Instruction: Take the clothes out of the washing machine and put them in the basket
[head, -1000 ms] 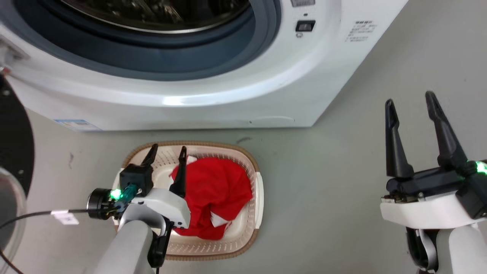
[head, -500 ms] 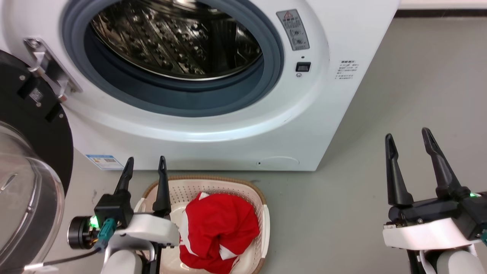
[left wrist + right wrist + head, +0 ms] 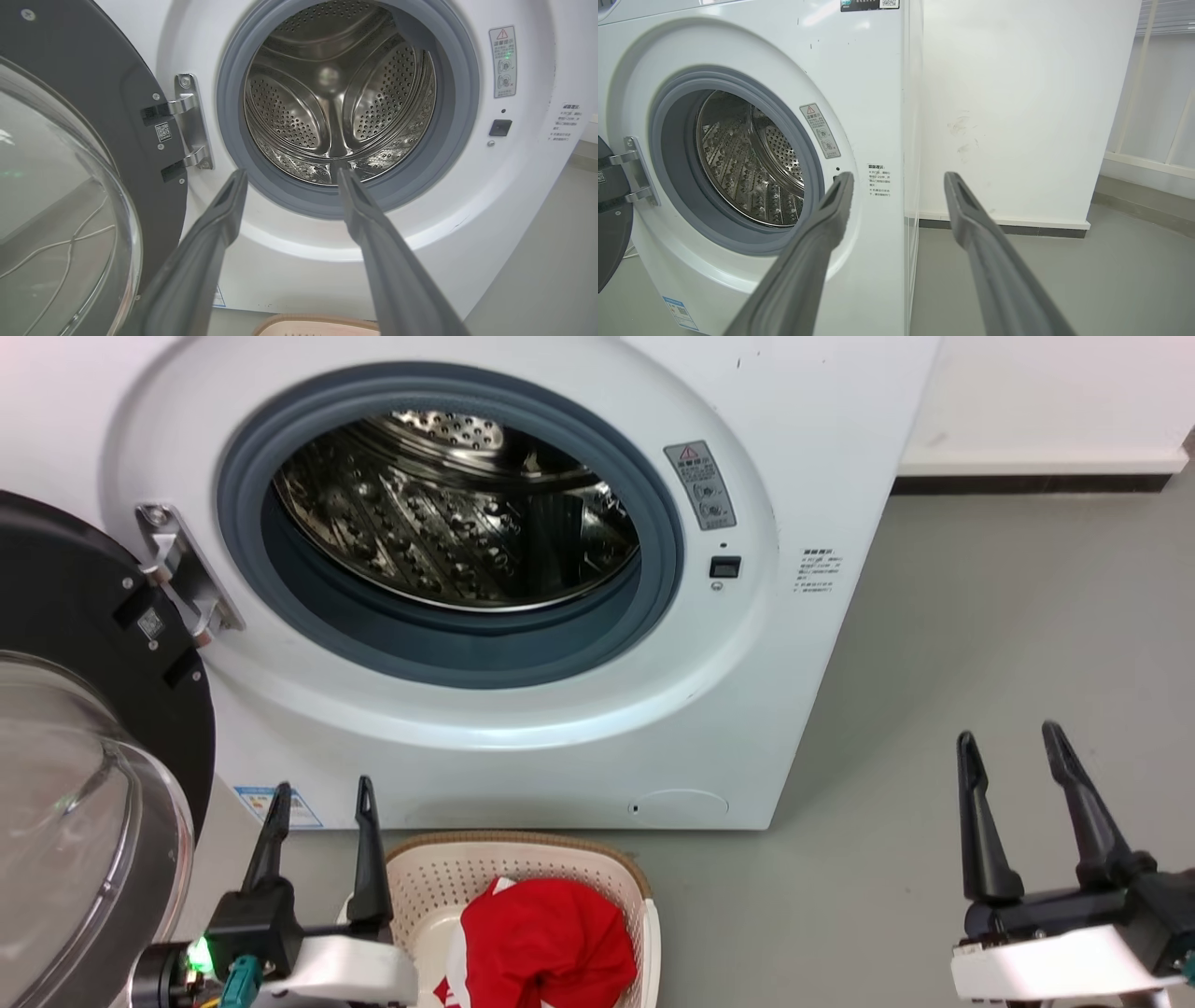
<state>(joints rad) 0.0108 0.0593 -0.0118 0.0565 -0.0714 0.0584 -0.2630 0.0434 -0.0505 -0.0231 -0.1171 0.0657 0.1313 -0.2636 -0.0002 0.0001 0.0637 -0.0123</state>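
Head view: washing machine door is swung wide left, drum shows bare steel, no red visible. Clothes are heaped in the basket, toward its right wall; the basket sits on the floor just before the machine's bottom front edge. Left gripper hovers at the basket's left side, fingers apart, nothing between them. Right gripper is well right over bare floor, likewise spread and empty. Left wrist view: straight into the drum, nothing on the paddles or the seal. Right wrist view: machine's right corner, wall behind, plenty of free floor. Unloading looks done. If re-seating is needed, the fabric is light, limp and not fragile, so pinch a raised fold atop the heap and watch for cloth trailing over the rim.
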